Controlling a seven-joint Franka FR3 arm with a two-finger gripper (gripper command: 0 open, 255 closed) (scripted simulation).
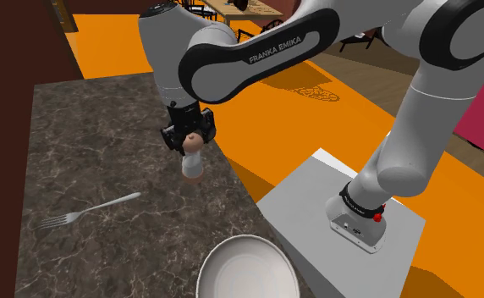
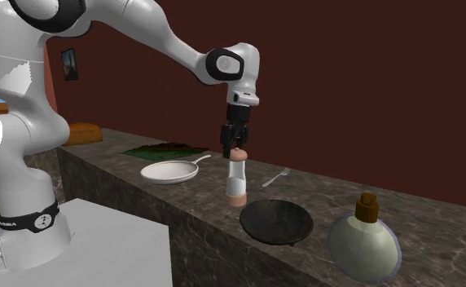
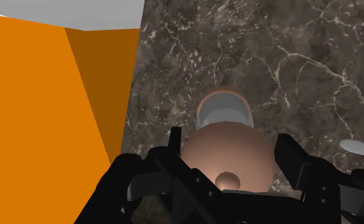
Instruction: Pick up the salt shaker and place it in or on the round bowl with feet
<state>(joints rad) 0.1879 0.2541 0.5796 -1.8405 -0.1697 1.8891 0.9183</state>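
Note:
The salt shaker is upright, with a pale body, a tan rounded cap and a tan base. My gripper is shut on its cap from above. It stands near the counter's floor-side edge, and I cannot tell whether its base touches the counter. In the wrist view the cap sits clasped between my fingers, with the shaker below. A dark round bowl rests on the counter just to the second exterior view's right of the shaker. My gripper hangs up and left of that bowl.
A white shallow dish with a handle lies on the other side of the shaker, and its rim shows at the shoulder view's bottom. Beyond the shaker lies a fork. A round flask with a brown stopper stands past the dark bowl. Orange floor lies beyond the counter edge.

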